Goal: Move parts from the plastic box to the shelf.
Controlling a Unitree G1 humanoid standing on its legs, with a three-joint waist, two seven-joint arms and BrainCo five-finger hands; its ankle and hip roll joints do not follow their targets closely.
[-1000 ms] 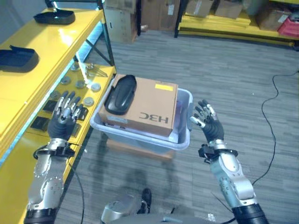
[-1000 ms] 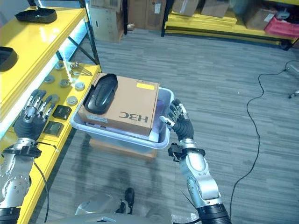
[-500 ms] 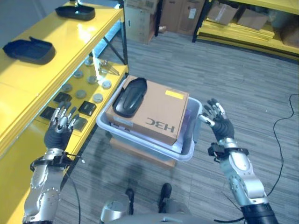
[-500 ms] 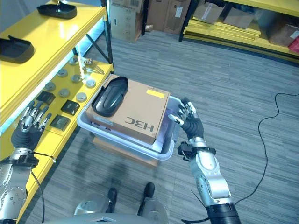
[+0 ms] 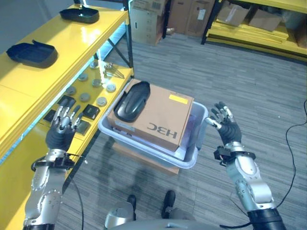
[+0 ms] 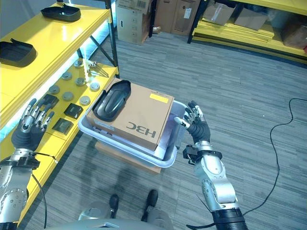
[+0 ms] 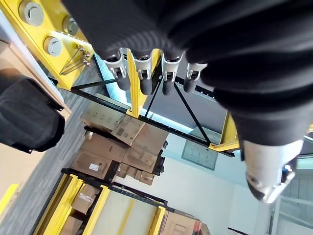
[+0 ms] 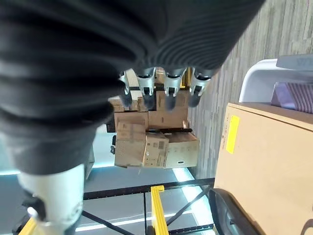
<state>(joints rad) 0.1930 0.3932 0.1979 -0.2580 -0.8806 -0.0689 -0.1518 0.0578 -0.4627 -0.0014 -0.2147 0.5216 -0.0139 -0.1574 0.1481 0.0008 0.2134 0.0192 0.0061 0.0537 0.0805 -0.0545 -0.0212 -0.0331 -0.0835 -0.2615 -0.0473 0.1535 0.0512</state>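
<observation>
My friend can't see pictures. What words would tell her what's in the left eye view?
A robot holds its open left hand and right hand either side of a plastic box on a carton on a grey floor. A cardboard box sits in the plastic box with a black part on top. On the robot's left, a yellow shelf carries black parts and round metal discs.

Part point(image 5: 130, 100) on carton point(image 5: 156, 118) in plastic box point(image 5: 192, 159) — shelf point(image 5: 29, 81) left.

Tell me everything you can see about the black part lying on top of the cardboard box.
The black moulded plastic part is a long, rounded shell with a smooth, slightly glossy surface. It lies flat on the brown cardboard box, along the box's shelf-side edge, its narrower end pointing away from the robot. The box sits in the translucent grey plastic box. Neither hand touches it.
</observation>
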